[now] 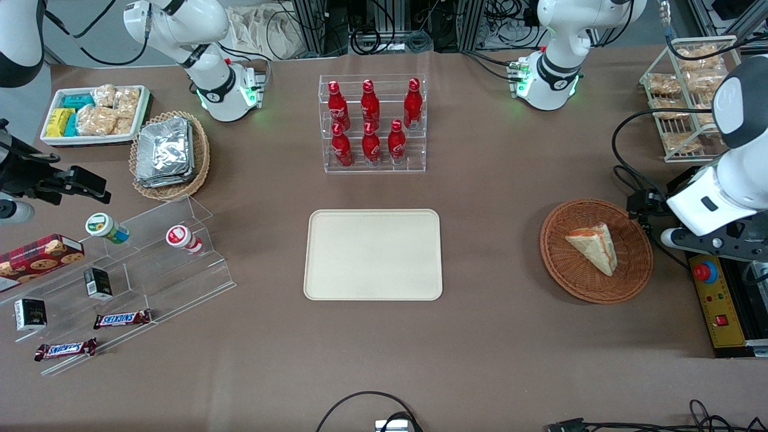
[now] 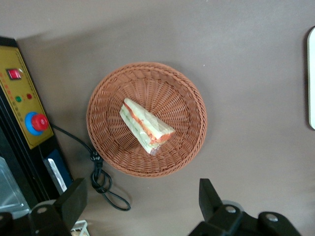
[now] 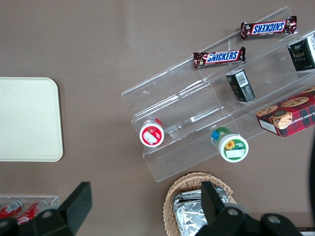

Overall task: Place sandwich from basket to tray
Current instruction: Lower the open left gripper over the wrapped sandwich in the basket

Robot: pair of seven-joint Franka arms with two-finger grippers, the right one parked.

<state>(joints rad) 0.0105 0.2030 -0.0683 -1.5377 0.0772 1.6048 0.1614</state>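
The sandwich (image 1: 594, 246), a pale bread wedge with an orange and green filling edge, lies in the round reddish-brown wicker basket (image 1: 558, 264) toward the working arm's end of the table. The left wrist view shows the sandwich (image 2: 146, 127) in the middle of the basket (image 2: 182, 98). My left gripper (image 1: 645, 207) hangs above the table beside the basket's rim, well above the sandwich. In the wrist view the gripper (image 2: 142, 196) is open wide and holds nothing. The cream tray (image 1: 372, 255) lies bare at the table's middle; its edge shows in the wrist view (image 2: 312, 78).
A yellow control box with a red button (image 1: 717, 300) and a looped black cable (image 2: 103, 184) lie beside the basket. A rack of red bottles (image 1: 372, 123) stands farther from the camera than the tray. A wire rack of bagged snacks (image 1: 690, 96) stands near the working arm.
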